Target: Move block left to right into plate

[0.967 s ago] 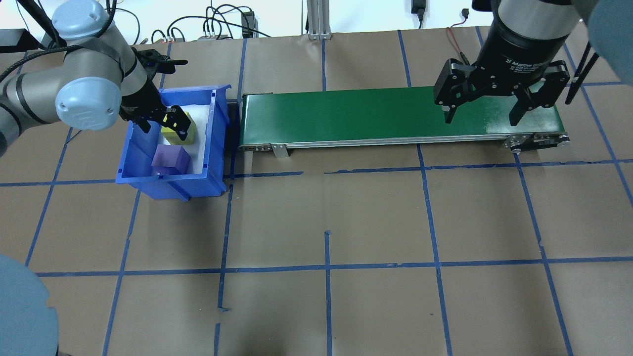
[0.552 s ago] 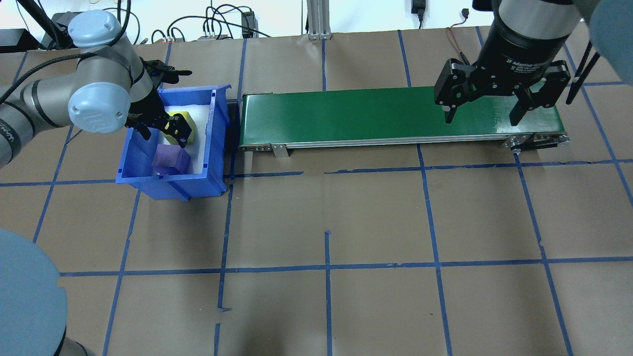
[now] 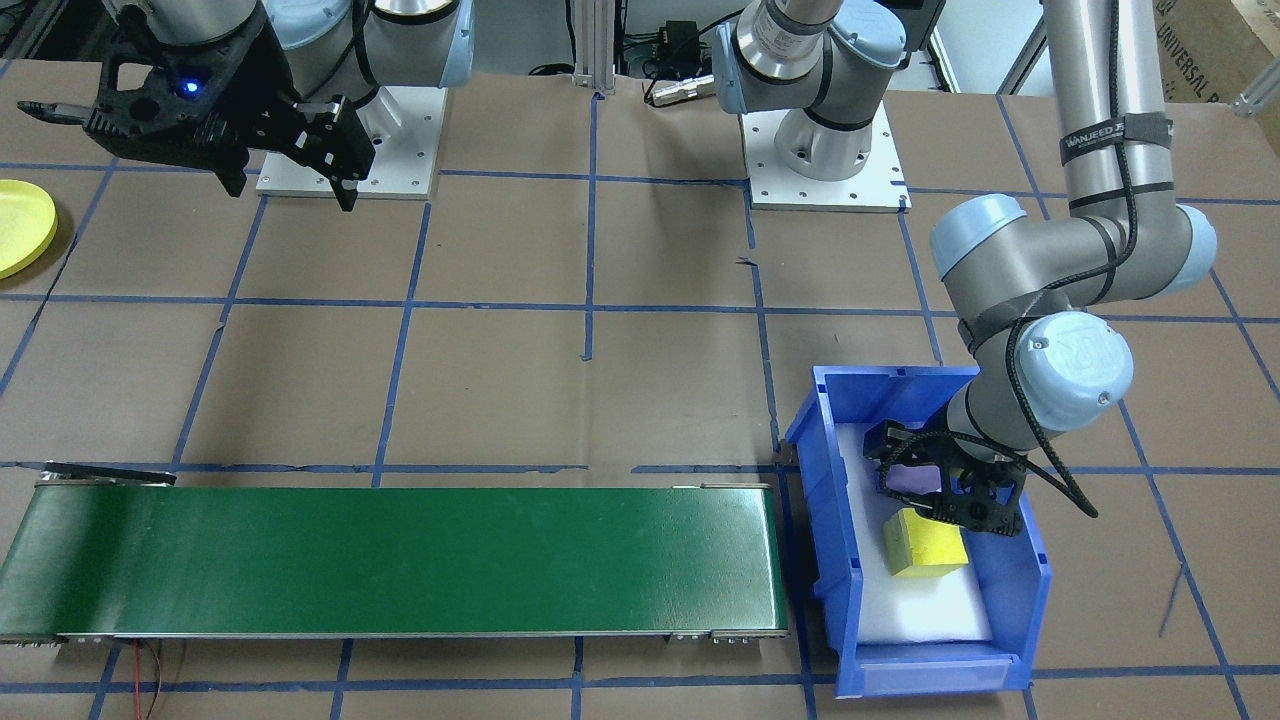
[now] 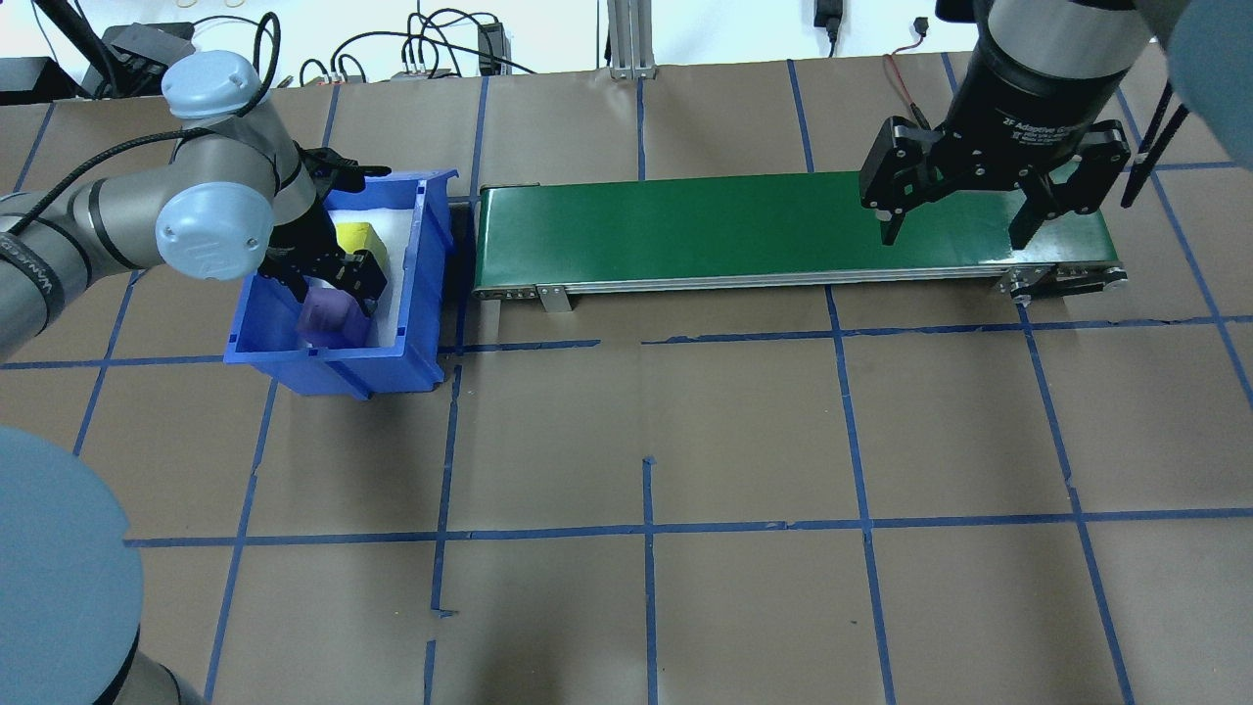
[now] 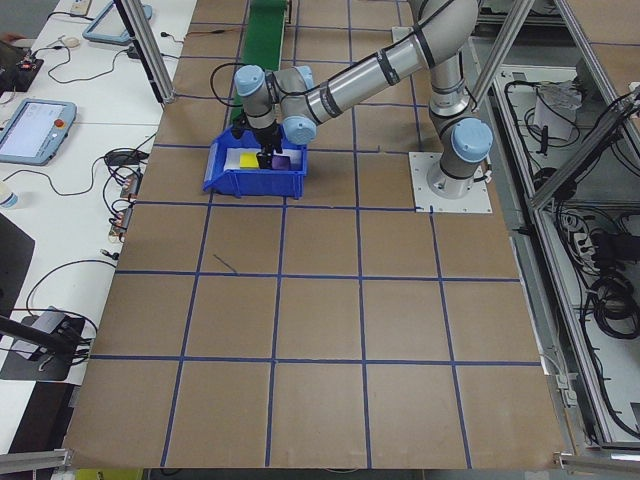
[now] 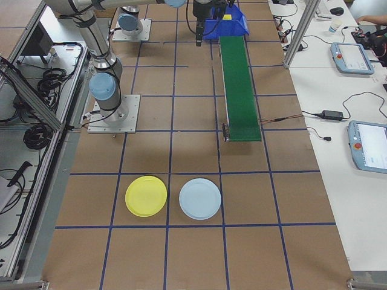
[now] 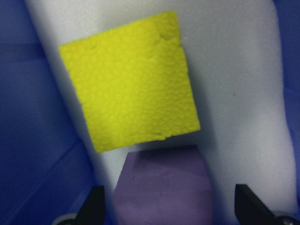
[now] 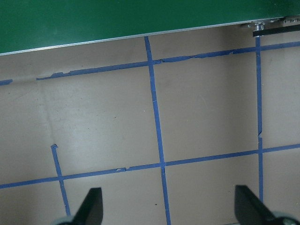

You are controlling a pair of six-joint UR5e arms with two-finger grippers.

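Observation:
Two foam blocks lie in the blue bin (image 4: pixel 431 255) on the left: a yellow block (image 4: pixel 355 238) (image 7: pixel 131 93) and a purple block (image 4: pixel 328 315) (image 7: pixel 164 187). My left gripper (image 4: pixel 328 279) (image 3: pixel 950 495) reaches down into the bin, open. In the left wrist view its fingers stand on either side of the purple block with gaps. The yellow block lies just beyond it, untouched. My right gripper (image 4: pixel 954 230) (image 3: pixel 290 190) hangs open and empty above the bare table in front of the conveyor. The yellow plate (image 6: pixel 146 196) (image 3: pixel 20 225) lies on the table far to my right.
A green conveyor belt (image 4: pixel 685 230) runs from the bin toward the right arm. A light blue plate (image 6: pixel 200 199) lies beside the yellow one. White foam lines the bin floor (image 3: pixel 930 610). Cables and operator desks sit beyond the table's far edge.
My left gripper has shifted from over the yellow block toward the bin's near end and now straddles the purple block. The right arm has not moved.

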